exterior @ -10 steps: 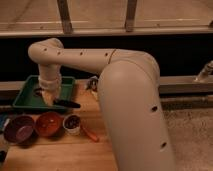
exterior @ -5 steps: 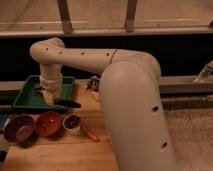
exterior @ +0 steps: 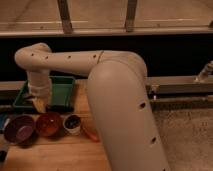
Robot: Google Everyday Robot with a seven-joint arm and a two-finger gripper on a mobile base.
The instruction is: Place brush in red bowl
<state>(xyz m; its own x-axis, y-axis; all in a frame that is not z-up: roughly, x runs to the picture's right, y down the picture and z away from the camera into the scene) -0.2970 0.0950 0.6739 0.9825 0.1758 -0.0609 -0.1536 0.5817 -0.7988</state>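
Note:
My gripper hangs off the arm's wrist over the front left part of a green tray, behind the bowls. A slim dark shape, probably the brush, juts out to the right from the gripper, above the tray's front edge. The gripper seems to hold it. The red bowl sits on the wooden table in front of the gripper, a little to its right, and looks empty.
A purple bowl stands left of the red bowl and a small white cup right of it. An orange carrot-like stick lies beside the cup. My bulky arm fills the middle and hides the table's right side.
The gripper has shifted slightly left and down over the tray. The bowls, cup and orange stick have stayed put.

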